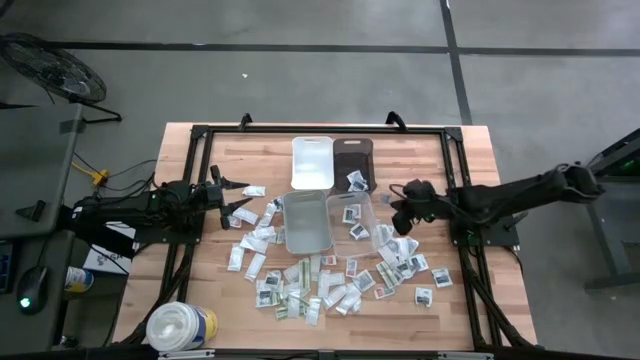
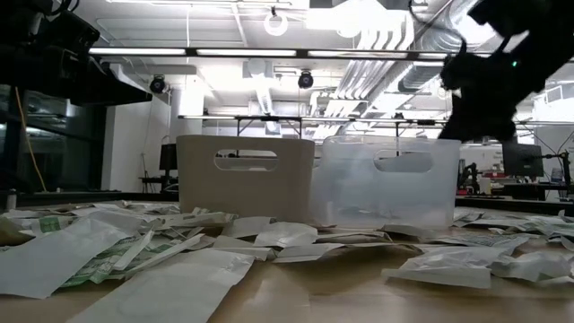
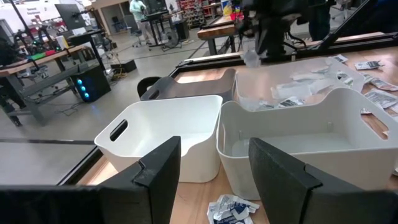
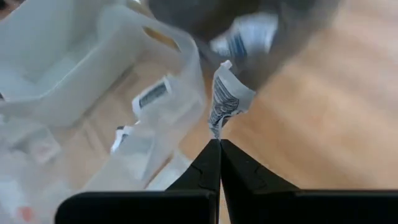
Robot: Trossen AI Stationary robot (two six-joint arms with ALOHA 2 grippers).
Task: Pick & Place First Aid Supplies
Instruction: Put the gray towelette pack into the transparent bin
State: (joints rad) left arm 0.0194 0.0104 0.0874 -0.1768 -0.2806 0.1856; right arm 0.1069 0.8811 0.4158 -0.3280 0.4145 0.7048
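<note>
high view: the right gripper sits just beside the clear bin that holds a few packets, on the side away from the left arm. a scatter of first aid packets covers the table near it, between both arms and toward the near edge. the left gripper lies out over the table's left part, its fingers apart, a packet just beyond its tips.

low view: a beige bin and the clear bin stand side by side behind heaps of packets. the right gripper hangs dark above the clear bin's end.

left wrist view: the left fingers stand wide with nothing between them; a white bin and a light grey bin lie straight ahead, and a printed packet lies between the fingertips on the wood.

right wrist view: the right fingers are pressed together, pinching the corner of a crumpled printed packet that juts out from the tips, beside the clear bin's wall.
</note>
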